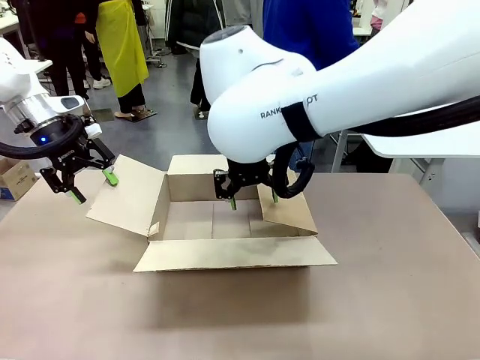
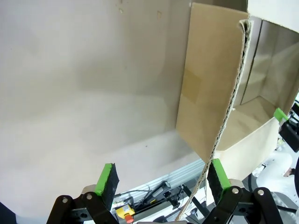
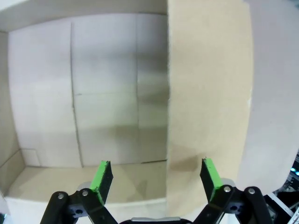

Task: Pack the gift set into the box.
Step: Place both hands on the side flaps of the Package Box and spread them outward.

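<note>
Broad brown table [image 1: 390,300] around the open box [image 1: 225,255]; left gripper [image 1: 93,187] spread wide, empty, straddling the left flap [image 1: 127,199] edge; right gripper [image 1: 253,200] likewise straddling the right flap [image 1: 289,214]

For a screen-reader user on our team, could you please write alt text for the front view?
An open brown cardboard carton sits on the table, flaps spread, nothing visible inside. The right arm's open tool reaches over its right flap; the left arm's open tool hovers at the outer edge of the left flap. People stand beyond.
</note>
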Robot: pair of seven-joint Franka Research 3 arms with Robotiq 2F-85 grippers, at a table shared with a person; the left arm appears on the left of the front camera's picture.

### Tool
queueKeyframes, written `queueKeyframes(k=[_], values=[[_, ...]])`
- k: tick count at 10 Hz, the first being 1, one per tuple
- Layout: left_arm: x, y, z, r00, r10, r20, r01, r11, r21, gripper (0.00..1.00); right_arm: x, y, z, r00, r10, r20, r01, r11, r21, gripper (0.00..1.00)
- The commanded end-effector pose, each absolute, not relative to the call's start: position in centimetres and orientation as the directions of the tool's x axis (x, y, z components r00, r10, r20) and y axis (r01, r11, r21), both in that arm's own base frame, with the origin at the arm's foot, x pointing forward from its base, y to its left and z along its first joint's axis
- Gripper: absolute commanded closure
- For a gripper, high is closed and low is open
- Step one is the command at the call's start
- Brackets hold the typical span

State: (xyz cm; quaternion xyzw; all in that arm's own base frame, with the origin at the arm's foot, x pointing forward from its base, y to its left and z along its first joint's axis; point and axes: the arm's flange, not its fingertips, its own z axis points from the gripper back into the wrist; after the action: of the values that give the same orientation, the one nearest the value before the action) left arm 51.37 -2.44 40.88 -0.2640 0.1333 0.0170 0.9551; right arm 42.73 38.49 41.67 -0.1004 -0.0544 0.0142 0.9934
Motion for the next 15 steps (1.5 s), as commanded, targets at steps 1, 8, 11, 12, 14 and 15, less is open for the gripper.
queueKeyframes(k=[1, 8, 11, 12, 14, 15], values=[[51.2, -2.5, 41.1, 0.965, -0.026, -0.26, -0.107, 0.868, -0.485, 0.0, 42.6, 37.5, 40.8, 0.976, 0.027, 0.214, 0.043, 0.948, -0.314, 0.0], [51.2, -2.5, 41.1, 0.965, -0.026, -0.26, -0.107, 0.868, -0.485, 0.0, 42.2, 33.3, 43.8, 0.922, -0.042, 0.384, 0.173, 0.933, -0.314, 0.0], [51.2, -2.5, 41.1, 0.965, -0.026, -0.26, -0.107, 0.868, -0.485, 0.0, 41.6, 30.3, 45.9, 0.919, -0.091, 0.383, 0.219, 0.927, -0.305, 0.0], [51.2, -2.5, 41.1, 0.965, -0.026, -0.26, -0.107, 0.868, -0.485, 0.0, 41.3, 28.9, 46.6, 0.912, -0.119, 0.393, 0.24, 0.931, -0.275, 0.0], [51.2, -2.5, 41.1, 0.965, -0.026, -0.26, -0.107, 0.868, -0.485, 0.0, 41.0, 25.5, 47.4, 0.903, -0.176, 0.392, 0.274, 0.938, -0.21, 0.0], [51.2, -2.5, 41.1, 0.965, -0.026, -0.26, -0.107, 0.868, -0.485, 0.0, 41.1, 23.7, 47.1, 0.902, -0.198, 0.384, 0.272, 0.951, -0.147, 0.0]])
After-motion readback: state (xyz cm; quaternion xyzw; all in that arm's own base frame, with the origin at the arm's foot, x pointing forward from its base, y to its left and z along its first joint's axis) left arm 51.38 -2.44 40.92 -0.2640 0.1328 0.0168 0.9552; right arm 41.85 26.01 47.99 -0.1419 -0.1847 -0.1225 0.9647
